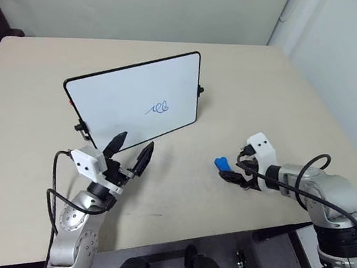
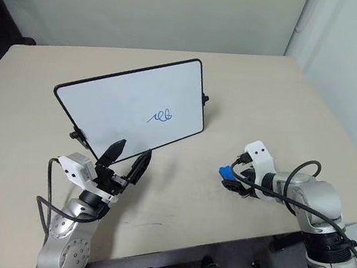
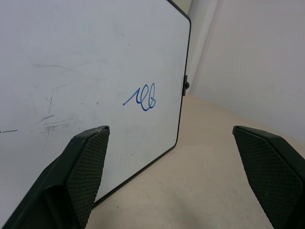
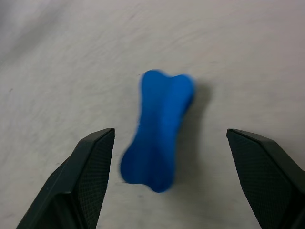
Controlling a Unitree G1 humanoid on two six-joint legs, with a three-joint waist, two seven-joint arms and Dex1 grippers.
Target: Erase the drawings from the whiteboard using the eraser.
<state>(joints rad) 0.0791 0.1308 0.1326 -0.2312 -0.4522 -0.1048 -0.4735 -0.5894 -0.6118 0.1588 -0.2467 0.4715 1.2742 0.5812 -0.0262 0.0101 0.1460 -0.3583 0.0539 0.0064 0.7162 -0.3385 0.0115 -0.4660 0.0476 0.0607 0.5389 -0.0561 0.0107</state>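
Fingers of the right gripper (image 4: 169,183) stand wide, straddling the blue eraser (image 4: 158,131), which lies free on the worktop (image 1: 252,98) right of the whiteboard (image 1: 113,96). A square close across its narrow waist looks best. The left gripper (image 1: 130,150), fingers also wide and empty, waits at the board's near edge, below the drawings (image 1: 161,109). Bare worktop between eraser and board leaves room to move.

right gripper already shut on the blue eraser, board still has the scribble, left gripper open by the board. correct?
Not quite: the right gripper is open, with the eraser lying on the table between its fingers, as the right wrist view shows. The rest holds: drawings on the whiteboard, left gripper open.
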